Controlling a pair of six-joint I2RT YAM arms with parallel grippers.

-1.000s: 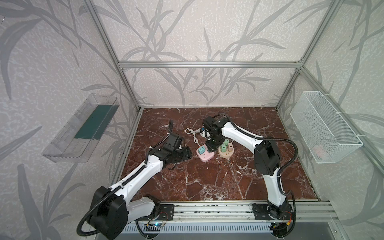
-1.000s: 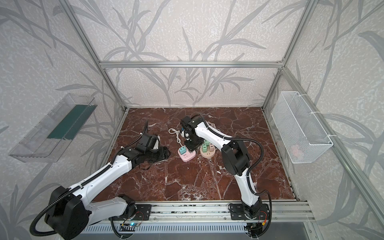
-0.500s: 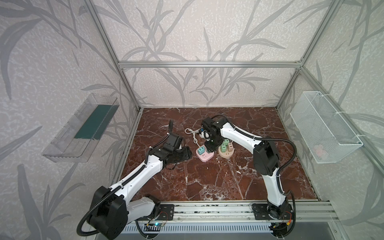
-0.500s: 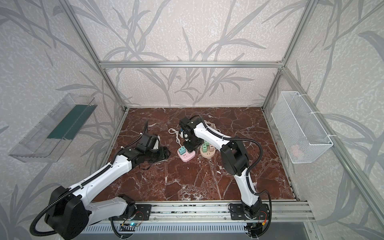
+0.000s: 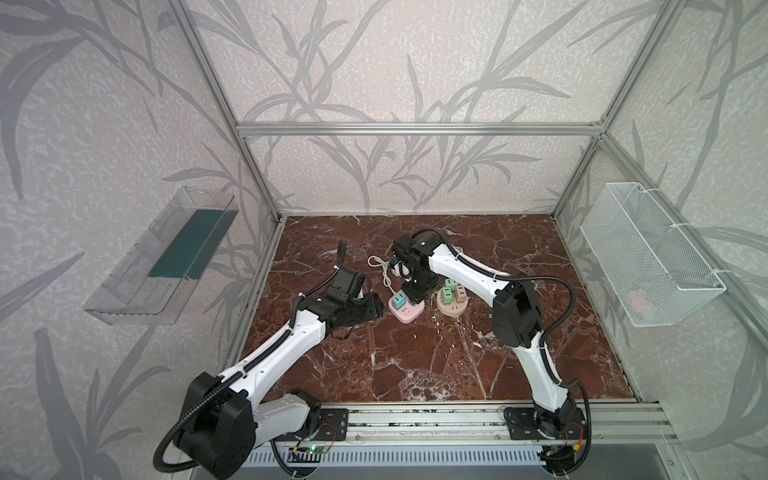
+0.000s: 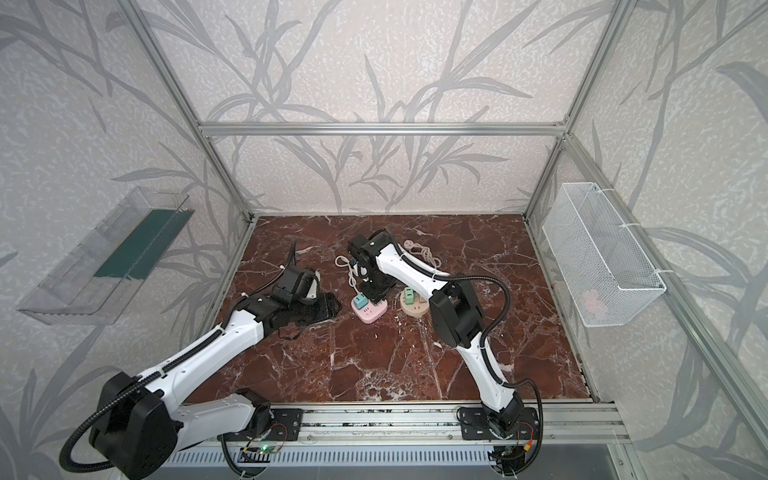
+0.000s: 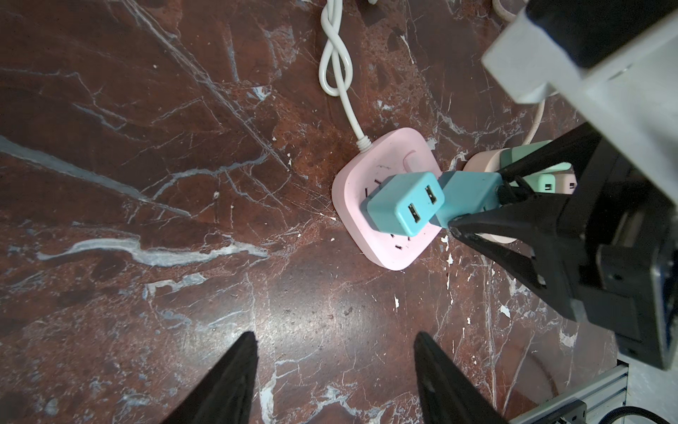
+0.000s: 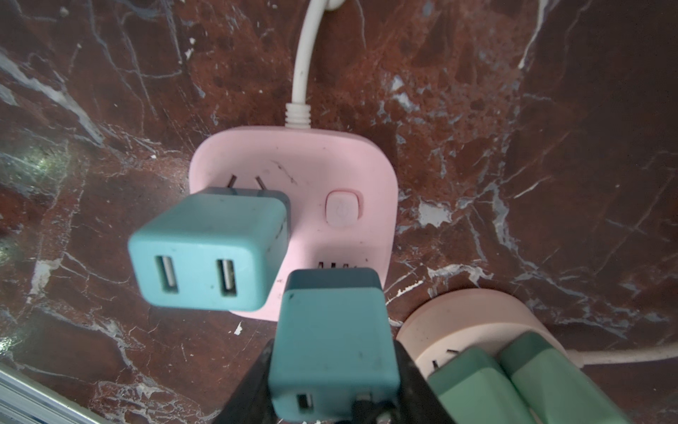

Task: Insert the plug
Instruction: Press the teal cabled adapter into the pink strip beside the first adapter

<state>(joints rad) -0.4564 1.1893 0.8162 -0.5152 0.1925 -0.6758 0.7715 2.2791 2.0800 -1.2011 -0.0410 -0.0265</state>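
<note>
Right claw [image 8: 332,389] around boxy, scuffed teal plug [image 8: 330,330] at pink power strip [image 8: 330,161]

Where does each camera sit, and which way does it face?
Both top views: high in front, looking down on the brown marble table; whole left arm, right arm.
Left wrist: arm-mounted, facing the pink square power strip; open left hand shows.
Right wrist: arm-mounted above that strip; right hand grips a blue plug adapter.
Shared: wrist views both show strip and adapter.
</note>
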